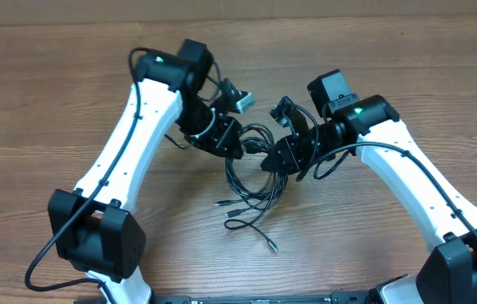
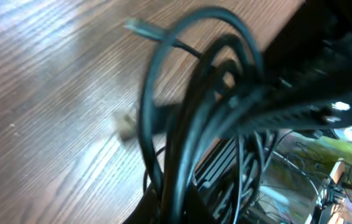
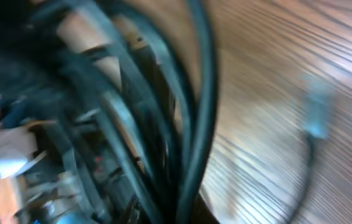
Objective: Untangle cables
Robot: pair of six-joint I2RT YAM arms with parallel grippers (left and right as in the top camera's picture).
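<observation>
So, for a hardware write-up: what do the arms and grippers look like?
The left arm and right arm have white shells, black joints and bases, each with a green light and a black wire. The left gripper and right gripper are black.

The thin black flexible cables (image 1: pixel 251 169) form one tangled bundle of overlapping loops near the middle of the wooden table (image 1: pixel 52 84), raised off the wood. Loose ends with small silver-tipped plugs (image 1: pixel 273 248) hang in the air.
</observation>
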